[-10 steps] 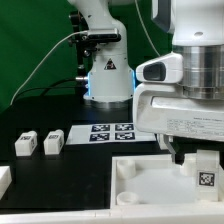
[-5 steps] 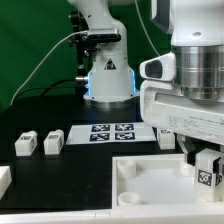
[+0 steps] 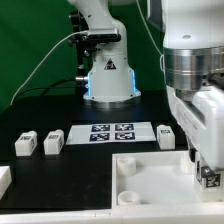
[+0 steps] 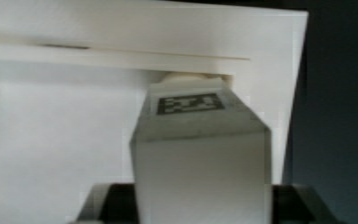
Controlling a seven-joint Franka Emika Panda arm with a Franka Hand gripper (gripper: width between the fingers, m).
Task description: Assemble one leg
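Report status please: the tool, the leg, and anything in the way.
Tool shut on the leg, over the white tray piece at the exterior view's right. Spare blocks sit apart at its left. Nothing in the way.

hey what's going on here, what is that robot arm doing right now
A Franka arm is putting furniture together. Its gripper holds the leg, a small white tagged block, at the corner of the white tray-like piece on the exterior view's right. The wrist view shows the jaws closed on the leg's sides against that piece. Three more small white blocks wait on the black table near the marker board.
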